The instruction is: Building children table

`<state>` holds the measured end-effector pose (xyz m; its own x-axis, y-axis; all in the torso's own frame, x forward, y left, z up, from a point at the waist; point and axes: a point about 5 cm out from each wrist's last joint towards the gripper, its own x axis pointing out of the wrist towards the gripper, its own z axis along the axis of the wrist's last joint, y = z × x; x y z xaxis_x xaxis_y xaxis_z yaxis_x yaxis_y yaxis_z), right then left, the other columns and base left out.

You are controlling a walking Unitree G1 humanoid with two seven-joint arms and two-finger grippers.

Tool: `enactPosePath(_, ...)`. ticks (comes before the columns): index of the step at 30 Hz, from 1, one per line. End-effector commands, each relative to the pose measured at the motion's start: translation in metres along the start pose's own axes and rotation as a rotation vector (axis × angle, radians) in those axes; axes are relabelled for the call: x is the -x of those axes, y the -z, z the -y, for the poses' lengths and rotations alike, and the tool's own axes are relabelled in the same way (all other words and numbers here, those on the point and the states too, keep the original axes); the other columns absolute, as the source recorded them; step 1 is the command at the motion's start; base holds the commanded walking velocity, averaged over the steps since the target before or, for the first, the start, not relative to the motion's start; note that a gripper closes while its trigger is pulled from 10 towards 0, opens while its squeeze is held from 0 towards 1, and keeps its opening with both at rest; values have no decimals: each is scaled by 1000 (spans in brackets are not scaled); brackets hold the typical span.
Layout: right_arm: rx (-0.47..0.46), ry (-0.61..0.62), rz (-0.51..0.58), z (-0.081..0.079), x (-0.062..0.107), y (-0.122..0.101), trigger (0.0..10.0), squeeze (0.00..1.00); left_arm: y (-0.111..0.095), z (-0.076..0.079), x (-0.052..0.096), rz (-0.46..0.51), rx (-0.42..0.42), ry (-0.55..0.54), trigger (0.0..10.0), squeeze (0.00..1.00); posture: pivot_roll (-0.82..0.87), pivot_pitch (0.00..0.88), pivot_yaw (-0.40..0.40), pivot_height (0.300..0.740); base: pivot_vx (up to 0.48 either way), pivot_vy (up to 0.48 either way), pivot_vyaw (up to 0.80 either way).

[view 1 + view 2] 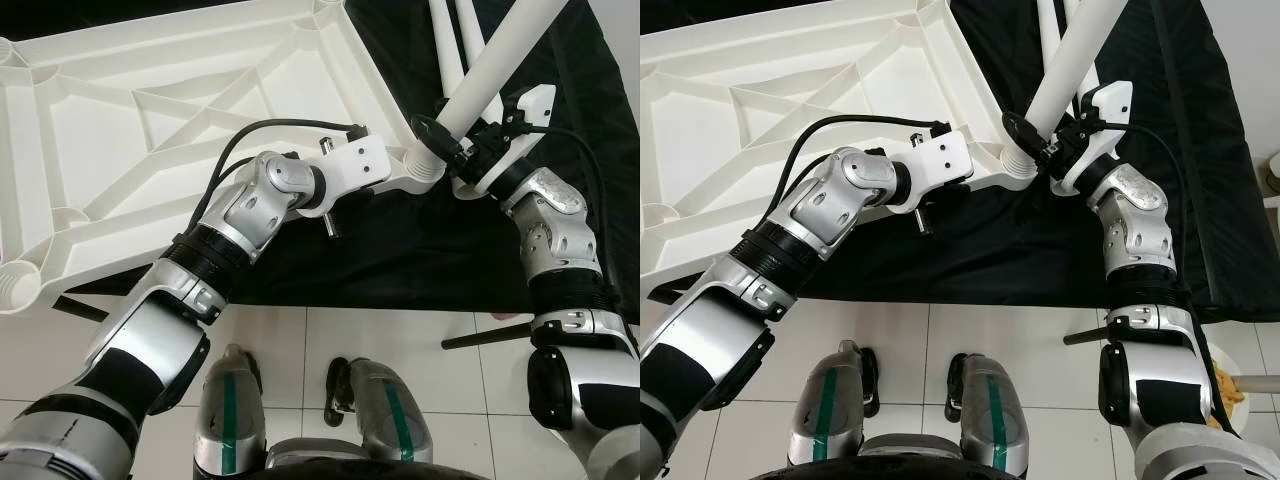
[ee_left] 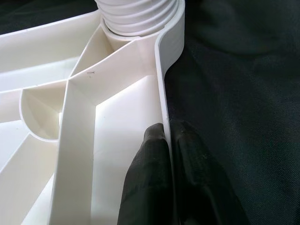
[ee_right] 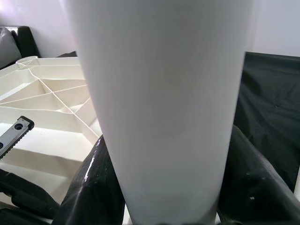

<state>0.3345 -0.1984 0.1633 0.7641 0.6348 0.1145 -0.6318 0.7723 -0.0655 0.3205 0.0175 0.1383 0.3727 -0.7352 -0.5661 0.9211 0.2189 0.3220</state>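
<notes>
While left end effector pinches tabletop rim | right end effector grips leg

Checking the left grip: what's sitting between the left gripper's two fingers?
In the left wrist view, the tabletop's thin white side rim runs between the left gripper's black fingers, which pinch it.

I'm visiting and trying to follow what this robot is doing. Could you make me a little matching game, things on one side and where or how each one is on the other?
Things:
1. left gripper
2. right gripper
3. table top
4. black cloth

Places or states:
A. spread under the parts
B. pinching the table top's rim
C. lying upside down, ribs showing
D. clamped round the white table leg at the corner socket

Pairs: 1-B, 2-D, 3-C, 4-A
</notes>
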Motion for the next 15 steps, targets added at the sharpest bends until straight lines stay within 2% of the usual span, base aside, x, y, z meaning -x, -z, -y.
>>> enactPosePath(1, -31, 22, -47, 5, 9, 10, 0, 0, 37, 17, -1, -158, 64, 173, 10000, 0, 46, 65, -46, 740, 0, 0, 0)
enactPosePath(3, -31, 22, -47, 5, 9, 10, 0, 0, 37, 17, -1, -158, 64, 173, 10000, 0, 46, 65, -46, 740, 0, 0, 0)
enactPosePath(4, -40, 62, -45, 6, 10, 8, 10000, 0, 36, 18, -1, -158, 62, 174, 10000, 0, 46, 64, -50, 740, 0, 0, 0)
enactPosePath(9, -61, 160, -12, 5, 7, 3, 10000, 0, 36, 19, -1, -155, 62, 176, 10000, 0, 45, 62, -54, 740, 0, 0, 0)
enactPosePath(15, -40, 262, -17, 3, 3, 1, 10000, 0, 35, 20, -2, -154, 60, 179, 10000, 0, 45, 59, -57, 740, 0, 0, 0)
